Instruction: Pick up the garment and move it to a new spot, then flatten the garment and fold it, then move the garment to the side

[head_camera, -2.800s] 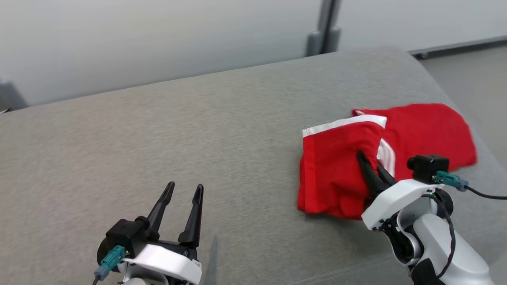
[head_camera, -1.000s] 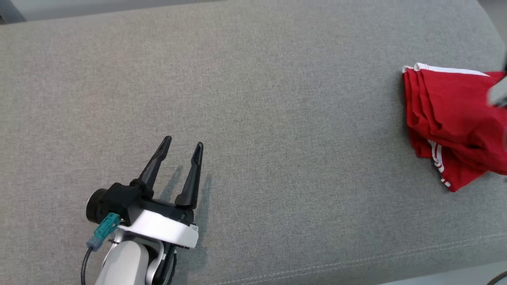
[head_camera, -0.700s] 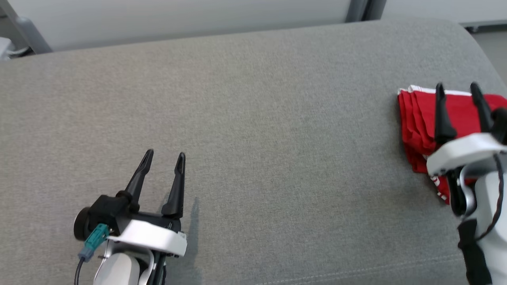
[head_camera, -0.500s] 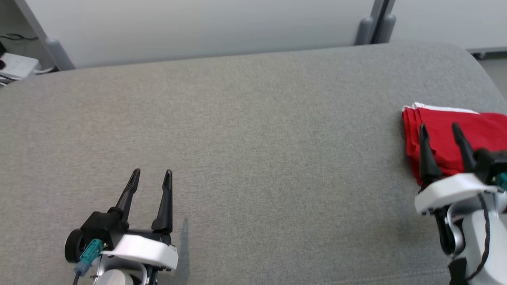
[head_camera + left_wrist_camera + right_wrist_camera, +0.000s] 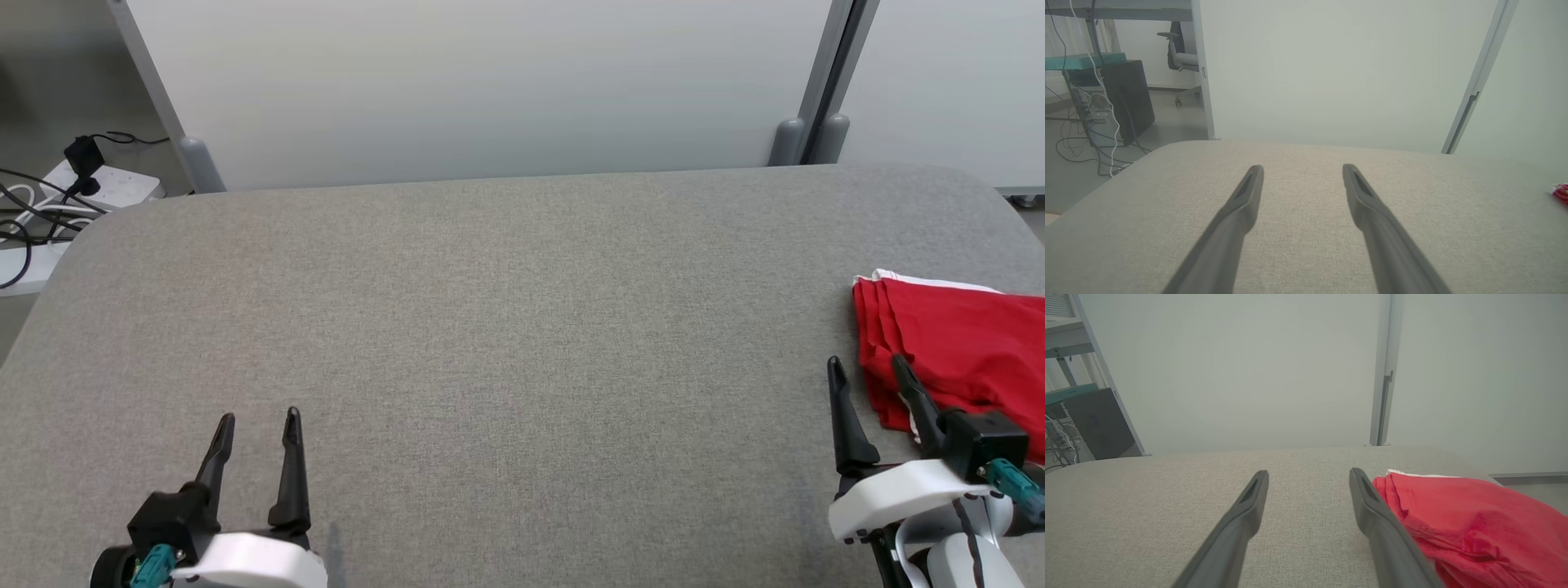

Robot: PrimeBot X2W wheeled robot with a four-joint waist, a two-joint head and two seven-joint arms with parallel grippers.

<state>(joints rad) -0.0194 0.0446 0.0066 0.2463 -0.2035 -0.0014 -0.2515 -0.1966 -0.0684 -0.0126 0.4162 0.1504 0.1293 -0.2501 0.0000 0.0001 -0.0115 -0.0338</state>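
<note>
Grey bench (image 5: 522, 327) held the folded garment (image 5: 963, 343) at its right edge; right hand (image 5: 865, 360) stood spread beside it, left hand (image 5: 260, 415) spread too. Looked soft, floppy: best pinched at the layered edge.

Cushion (image 5: 490, 327) open L to ctr; red garment (image 5: 955, 343) occupies R edge.

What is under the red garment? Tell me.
The red garment lies folded in layers on the grey cushion, which shows bare beside it. Anything beneath or between its layers is covered and cannot be seen.
</note>
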